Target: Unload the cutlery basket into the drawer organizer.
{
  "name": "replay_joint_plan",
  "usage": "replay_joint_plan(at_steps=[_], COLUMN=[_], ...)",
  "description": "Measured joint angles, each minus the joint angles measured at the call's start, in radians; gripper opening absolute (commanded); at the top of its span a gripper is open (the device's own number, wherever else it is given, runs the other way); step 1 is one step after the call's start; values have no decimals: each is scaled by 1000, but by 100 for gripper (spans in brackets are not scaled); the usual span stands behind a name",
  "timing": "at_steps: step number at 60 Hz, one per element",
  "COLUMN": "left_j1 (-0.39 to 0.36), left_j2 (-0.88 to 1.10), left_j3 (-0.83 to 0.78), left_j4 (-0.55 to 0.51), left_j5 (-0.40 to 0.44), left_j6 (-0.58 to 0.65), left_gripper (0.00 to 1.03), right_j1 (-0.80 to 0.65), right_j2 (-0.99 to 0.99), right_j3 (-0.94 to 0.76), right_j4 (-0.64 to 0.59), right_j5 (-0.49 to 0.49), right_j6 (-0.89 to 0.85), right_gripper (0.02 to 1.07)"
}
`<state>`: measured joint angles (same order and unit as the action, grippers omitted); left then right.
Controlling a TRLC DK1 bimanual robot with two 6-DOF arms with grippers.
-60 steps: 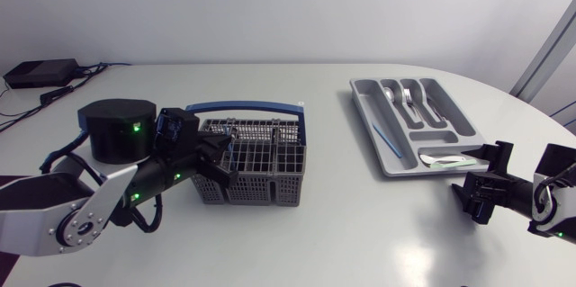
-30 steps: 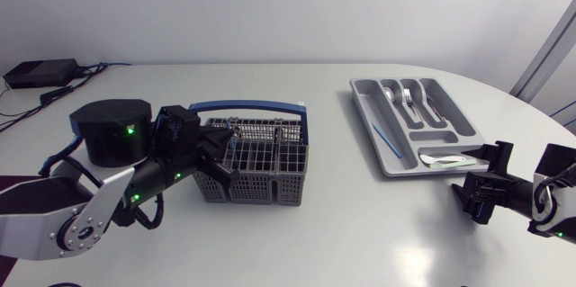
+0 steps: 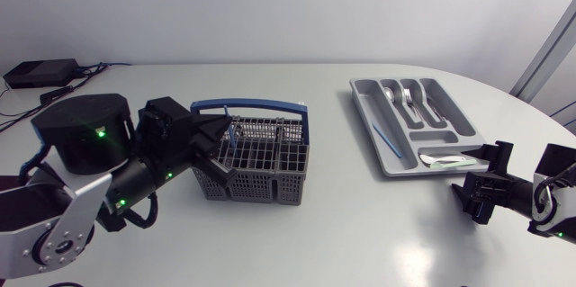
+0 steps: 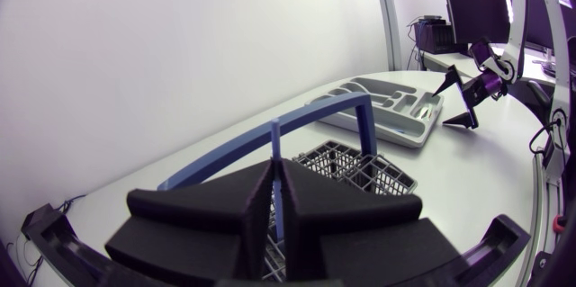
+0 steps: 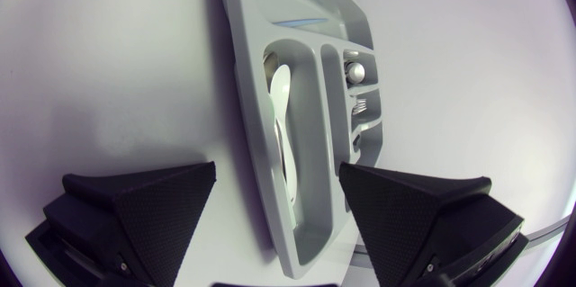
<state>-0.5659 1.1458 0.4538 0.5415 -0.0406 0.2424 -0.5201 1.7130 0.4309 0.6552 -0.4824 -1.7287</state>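
The left gripper (image 4: 274, 168) is closed to a narrow slit, and both fingers press on a thin blue stick standing in the cutlery basket (image 4: 355, 165). In the head view this gripper (image 3: 216, 141) sits at the left end of the grey wire basket (image 3: 265, 165), under the handle's blue bar (image 3: 247, 104). The basket is left of the middle of the table (image 3: 297, 242); I cannot tell whether it rests flat on it.

The right gripper (image 5: 277, 174) is spread wide and holds nothing, with the edge of the drawer organizer in view between its fingers. It (image 3: 481, 179) is just beside the near right corner of the drawer organizer (image 3: 454, 118), not touching it.

The grey organizer (image 5: 243, 71) lies on the far right of the table. A white spoon (image 5: 281, 107) lies in its near crosswise compartment, metal cutlery (image 3: 407, 98) in the far slots, and a thin blue piece (image 3: 385, 134) in the long left slot.
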Motion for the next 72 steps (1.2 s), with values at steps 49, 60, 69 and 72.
replay_joint_plan(at_steps=[49, 60, 69, 72], left_j1=[-67, -31, 47, 55], left_j2=[-296, -287, -171, -129], left_j3=[36, 139, 259, 286], left_j4=[-99, -243, -312, -326], left_j5=[-37, 133, 320, 370], left_j6=[80, -13, -124, -149], left_gripper=[11, 11, 10, 10], right_j1=[31, 90, 153, 179], right_j2=[-205, -425, -606, -653], right_j3=[-47, -41, 27, 60], right_j4=[-25, -300, -639, -737], right_j5=[-35, -85, -174, -203], right_j6=[104, 221, 341, 382], right_gripper=[101, 101, 101, 101])
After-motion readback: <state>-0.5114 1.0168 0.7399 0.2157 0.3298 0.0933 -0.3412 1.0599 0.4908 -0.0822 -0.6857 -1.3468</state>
